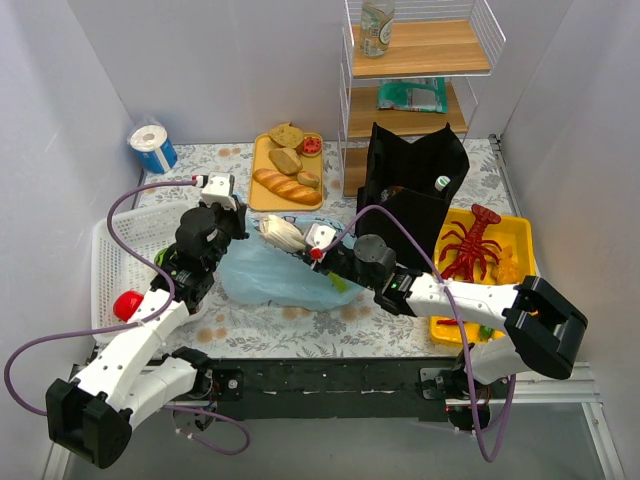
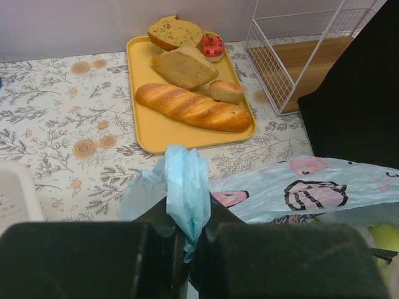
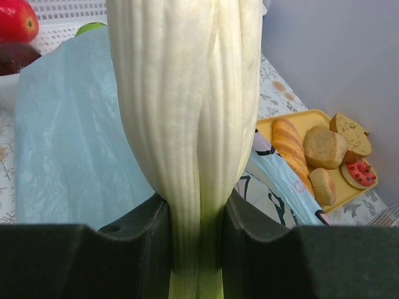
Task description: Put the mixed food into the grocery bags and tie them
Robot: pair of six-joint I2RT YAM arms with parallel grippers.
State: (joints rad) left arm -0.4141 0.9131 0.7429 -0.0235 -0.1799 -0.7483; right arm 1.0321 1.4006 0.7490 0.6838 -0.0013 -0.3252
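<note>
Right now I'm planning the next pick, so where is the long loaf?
In the top view the loaf lies on the yellow tray at the back, left of the black bag and behind the blue bag.

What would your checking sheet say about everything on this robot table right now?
Surface: floral tablecloth covers it.
Job's things: light-blue bag slumped mid-table; black bag standing upright; bread loaf on yellow tray.
Clutter: white basket, lobster toy, paper roll.
Grippers: left gripper shut on the light-blue bag's handle; right gripper shut on a pale stalk vegetable.
Cables: purple cables loop loosely off both arms.
Surroundings: white walls; wire shelf at the back.
</note>
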